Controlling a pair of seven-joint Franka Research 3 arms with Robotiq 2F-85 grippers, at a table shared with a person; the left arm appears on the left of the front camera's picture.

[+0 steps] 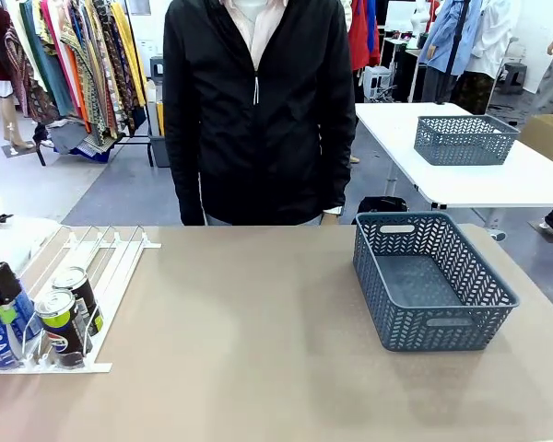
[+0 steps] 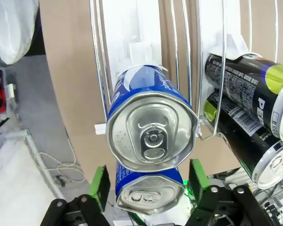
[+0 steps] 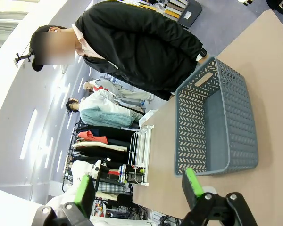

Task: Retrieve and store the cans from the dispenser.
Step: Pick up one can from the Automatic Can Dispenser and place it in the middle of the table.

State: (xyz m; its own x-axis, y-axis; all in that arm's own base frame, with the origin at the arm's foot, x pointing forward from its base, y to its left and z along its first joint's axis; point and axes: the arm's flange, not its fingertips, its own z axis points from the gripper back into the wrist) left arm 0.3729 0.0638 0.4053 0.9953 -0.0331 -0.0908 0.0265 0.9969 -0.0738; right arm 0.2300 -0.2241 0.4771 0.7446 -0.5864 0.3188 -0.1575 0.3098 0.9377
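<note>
Silver-topped blue cans sit end-on just ahead of the left gripper, at the near left end of the dispenser, long axes in line with its fingers. Its pads stand spread either side of the nearer one, seemingly unclamped. Off to the right, the right gripper hangs wide open and empty facing the grey basket, so the left arm is nearer.

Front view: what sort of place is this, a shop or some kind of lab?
Probably a robot test area set up in a clothing showroom or storeroom: racks of hanging clothes stand behind the person, while the brown table holds a white can dispenser and a grey mesh basket.
</note>
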